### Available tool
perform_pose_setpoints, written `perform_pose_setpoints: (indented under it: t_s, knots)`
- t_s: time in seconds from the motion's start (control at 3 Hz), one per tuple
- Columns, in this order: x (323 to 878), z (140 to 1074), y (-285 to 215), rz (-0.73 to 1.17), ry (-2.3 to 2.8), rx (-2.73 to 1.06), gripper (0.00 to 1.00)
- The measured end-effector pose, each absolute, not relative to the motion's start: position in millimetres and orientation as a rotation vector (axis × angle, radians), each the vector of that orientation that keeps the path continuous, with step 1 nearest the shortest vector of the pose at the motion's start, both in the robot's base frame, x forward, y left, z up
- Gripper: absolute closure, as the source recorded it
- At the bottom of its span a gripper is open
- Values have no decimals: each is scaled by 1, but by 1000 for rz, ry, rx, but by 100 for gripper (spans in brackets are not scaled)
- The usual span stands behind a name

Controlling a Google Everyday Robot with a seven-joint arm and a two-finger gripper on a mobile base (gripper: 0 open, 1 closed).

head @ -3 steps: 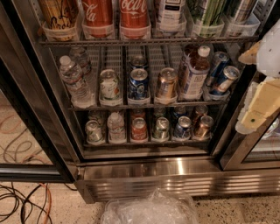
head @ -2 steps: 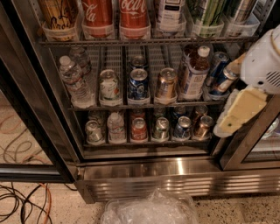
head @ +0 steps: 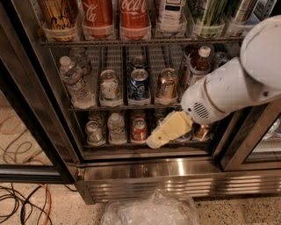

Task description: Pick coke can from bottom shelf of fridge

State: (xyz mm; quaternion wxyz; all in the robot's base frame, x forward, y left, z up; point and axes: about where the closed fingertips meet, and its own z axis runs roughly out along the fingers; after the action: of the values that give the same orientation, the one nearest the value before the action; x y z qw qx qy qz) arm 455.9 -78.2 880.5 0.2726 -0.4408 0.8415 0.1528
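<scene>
The coke can (head: 139, 130), small and red with a silver top, stands on the bottom shelf (head: 127, 146) of the fridge (head: 175, 170), third holder from the left. My gripper (head: 154, 140), cream-coloured, reaches in from the right at the end of the white arm (head: 228, 88). Its tip is at the shelf's front rail, just right of the coke can and level with its base. It hides the cans directly right of the coke can. It holds nothing that I can see.
A silver can (head: 93, 132) and a small bottle (head: 116, 127) stand left of the coke can, and a copper-brown can (head: 202, 131) at the right. The middle rack holds water bottles (head: 77, 81) and cans (head: 138, 83). Tall Coca-Cola containers (head: 134, 13) stand above. A plastic bag (head: 149, 210) and cables (head: 22, 202) lie on the floor.
The arm has swung in from the right edge, moving left and down. The gripper now sits in front of the bottom shelf next to the coke can. The cans have not moved.
</scene>
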Motion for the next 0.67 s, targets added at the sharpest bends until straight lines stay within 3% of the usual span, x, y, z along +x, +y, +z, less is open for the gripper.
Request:
perform_pose_setpoints:
  t_s: [0.67]
  knots:
    - [472, 888, -74, 388, 2227, -1113, 0]
